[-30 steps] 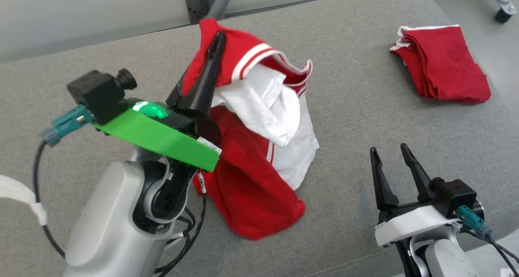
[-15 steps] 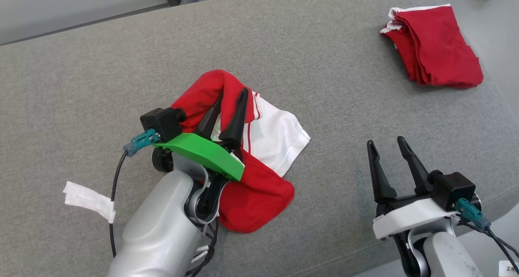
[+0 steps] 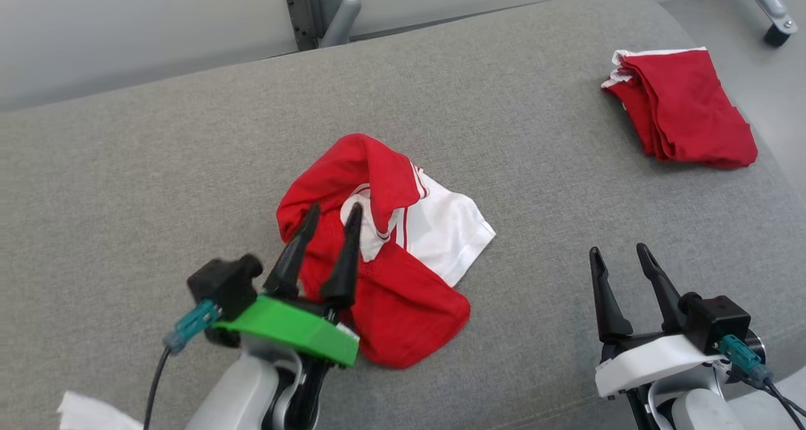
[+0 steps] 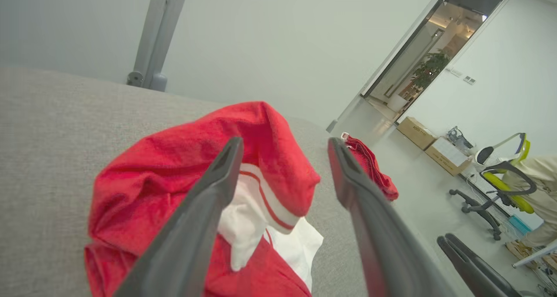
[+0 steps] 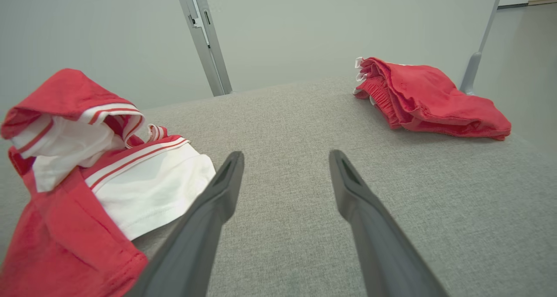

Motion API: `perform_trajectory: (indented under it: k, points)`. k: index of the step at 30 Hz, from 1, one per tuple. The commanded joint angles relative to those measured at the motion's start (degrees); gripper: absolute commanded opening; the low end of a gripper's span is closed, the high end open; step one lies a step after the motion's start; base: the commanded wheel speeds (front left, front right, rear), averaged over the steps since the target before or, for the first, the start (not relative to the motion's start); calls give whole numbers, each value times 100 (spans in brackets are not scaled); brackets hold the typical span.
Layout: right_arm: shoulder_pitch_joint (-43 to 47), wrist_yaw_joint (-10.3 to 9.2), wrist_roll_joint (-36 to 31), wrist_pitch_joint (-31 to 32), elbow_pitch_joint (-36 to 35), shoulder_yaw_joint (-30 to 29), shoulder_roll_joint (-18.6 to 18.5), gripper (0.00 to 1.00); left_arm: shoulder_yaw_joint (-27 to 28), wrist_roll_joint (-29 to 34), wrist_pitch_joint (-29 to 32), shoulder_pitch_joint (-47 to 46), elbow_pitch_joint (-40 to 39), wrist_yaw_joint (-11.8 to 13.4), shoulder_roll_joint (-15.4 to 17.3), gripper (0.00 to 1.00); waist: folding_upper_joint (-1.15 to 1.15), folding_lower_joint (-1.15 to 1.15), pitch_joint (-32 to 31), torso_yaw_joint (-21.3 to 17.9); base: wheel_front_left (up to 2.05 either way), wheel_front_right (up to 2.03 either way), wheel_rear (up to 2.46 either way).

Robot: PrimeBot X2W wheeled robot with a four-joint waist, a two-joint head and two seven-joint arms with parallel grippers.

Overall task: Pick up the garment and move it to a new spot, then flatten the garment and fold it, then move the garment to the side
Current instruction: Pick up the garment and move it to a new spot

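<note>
My left gripper (image 3: 335,208) gapes empty; I should pinch what seems a hem of the garment (image 3: 403,304), then spread it.

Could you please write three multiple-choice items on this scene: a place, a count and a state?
1. Where on the grey cushion does the folded red garment lie? A. far right B. near left C. centre
2. How many garments lie on the cushion? A. one B. two C. three
3. What is the state of the left gripper? A. shut on cloth B. shut, empty C. open
1 A: it sits by the far right edge. 2 B: the folded one plus the crumpled red-and-white garment. 3 C: its fingers stand apart.
</note>
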Motion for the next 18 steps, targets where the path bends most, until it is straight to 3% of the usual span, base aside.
perform_trajectory:
  k: [1,7,15,18]
  points:
    - [71,-11,-51,-2,-33,-39,-2,100,130,134,-13,281,-197,143,74,100,22,0,-186,175,0,0,0]
    - [220,-10,-215,-2,-88,-196,-1,100,1072,1034,-8,1356,-1009,655,39,100,22,0,-365,473,0,0,0]
    - [529,-11,-624,-2,-28,-351,-7,100,1882,2722,-10,2200,-1223,529,-15,100,22,0,-747,900,0,0,0]
    - [581,-11,-756,-2,-11,-356,-4,100,2086,2901,-10,2407,-1165,456,-41,100,22,0,-813,994,0,0,0]
